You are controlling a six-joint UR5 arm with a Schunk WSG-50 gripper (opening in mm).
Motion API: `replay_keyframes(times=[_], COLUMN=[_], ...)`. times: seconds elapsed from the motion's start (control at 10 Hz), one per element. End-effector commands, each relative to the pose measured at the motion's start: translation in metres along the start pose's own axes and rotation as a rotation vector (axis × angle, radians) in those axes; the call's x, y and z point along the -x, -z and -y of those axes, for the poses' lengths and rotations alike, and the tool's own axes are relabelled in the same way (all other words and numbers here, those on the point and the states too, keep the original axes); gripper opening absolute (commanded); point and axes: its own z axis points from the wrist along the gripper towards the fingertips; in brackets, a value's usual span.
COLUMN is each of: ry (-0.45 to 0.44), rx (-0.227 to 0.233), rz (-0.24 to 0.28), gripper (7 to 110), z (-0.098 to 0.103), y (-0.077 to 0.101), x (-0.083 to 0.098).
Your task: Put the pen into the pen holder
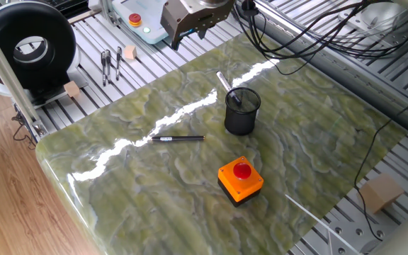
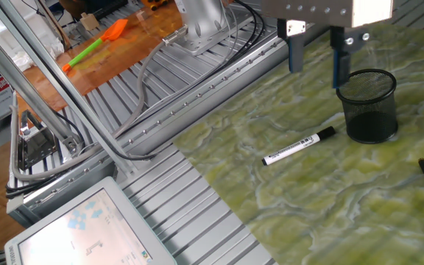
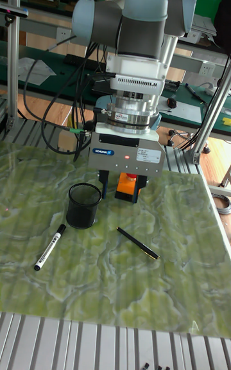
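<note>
The pale pen [image 2: 299,147] with its dark cap lies flat on the green marbled table [image 1: 310,134], just beside the black mesh pen holder [image 2: 367,105]. The one fixed view shows the pen [image 1: 222,80] behind the pen holder [image 1: 241,111], and the tall view shows the pen [image 3: 50,246] below and left of the pen holder [image 3: 83,205]. My gripper [image 2: 316,62] hangs open and empty above the table, left of the holder's rim. It is also at the table's far edge [image 1: 188,35] and well above the cup's height, off to its side.
A black pen [image 1: 178,138] [image 3: 137,243] lies on the table, and an orange button box [image 1: 240,178] sits near the front. Loose cables [image 1: 310,35] run along the aluminium frame. A black ring device [image 1: 30,46] and small tools [image 1: 110,64] sit off the table.
</note>
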Motion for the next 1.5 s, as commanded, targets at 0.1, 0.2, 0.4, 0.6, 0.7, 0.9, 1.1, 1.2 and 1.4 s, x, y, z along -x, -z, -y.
replay_keyframes(times=[0.1,0.2,0.4,0.6,0.7,0.9,1.1,1.2,1.4], ry=[-0.006,-0.006,-0.004,0.003,0.006,0.042,0.069,0.076,0.073], rx=[0.007,0.009,0.007,0.001,0.001,-0.053,-0.09,-0.095,-0.058], rz=[0.015,0.014,0.006,0.005,0.003,-0.046,-0.101,-0.137,-0.188], gripper=[7,7,7,7,7,7,7,7,7], z=[-0.001,-0.001,-0.001,0.001,0.001,0.014,0.024,0.026,0.016], y=[-0.001,-0.001,-0.001,0.0,0.0,0.0,0.002,0.003,0.005], x=[0.004,0.003,0.001,0.001,0.001,-0.011,-0.025,-0.033,-0.046])
